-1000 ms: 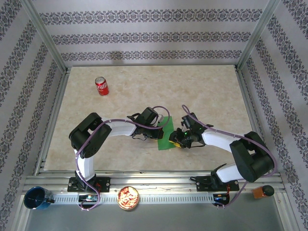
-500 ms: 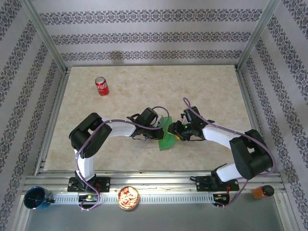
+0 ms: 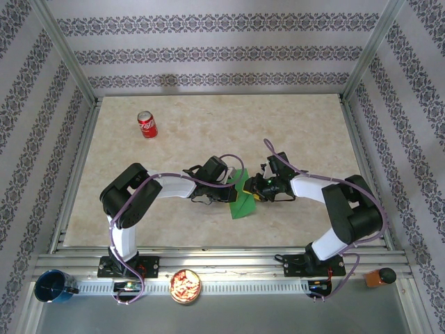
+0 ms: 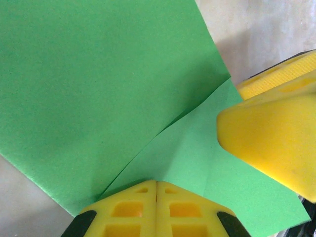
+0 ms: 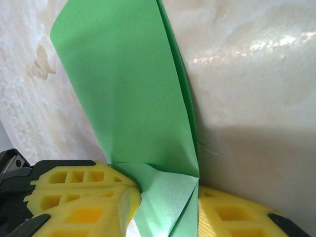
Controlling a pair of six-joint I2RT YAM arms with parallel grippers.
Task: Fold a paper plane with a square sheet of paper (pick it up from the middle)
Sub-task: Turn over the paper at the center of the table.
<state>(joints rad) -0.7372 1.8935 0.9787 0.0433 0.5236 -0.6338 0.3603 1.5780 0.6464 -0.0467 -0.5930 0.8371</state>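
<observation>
Green sheet of paper (image 3: 242, 206) lies on the table (image 3: 299, 132) near its middle, between my two arms. Both wrists cover part of it in the top view, so its full outline is hard to make out.

Far to the left and toward the back stands a red soda can (image 3: 147, 124), well apart from the sheet.

My left gripper (image 3: 232, 185) sits at the sheet's left side. From its wrist camera my two yellow fingertips (image 4: 143, 200) are pressed together with no gap. Their tips lie over the paper and hide its near edge. I cannot tell whether they bear down on it or merely touch it. One flap is folded over there, and its slanting edge runs from my fingertips up to the right.

Further right, my right gripper (image 3: 251, 188) meets the sheet's right side. Its wrist camera shows a narrow folded strip of green reaching away from me over the table. A creased corner of it lies between the two yellow fingers (image 5: 74, 195). The paper below the fingers is cut off by the picture's edge.
</observation>
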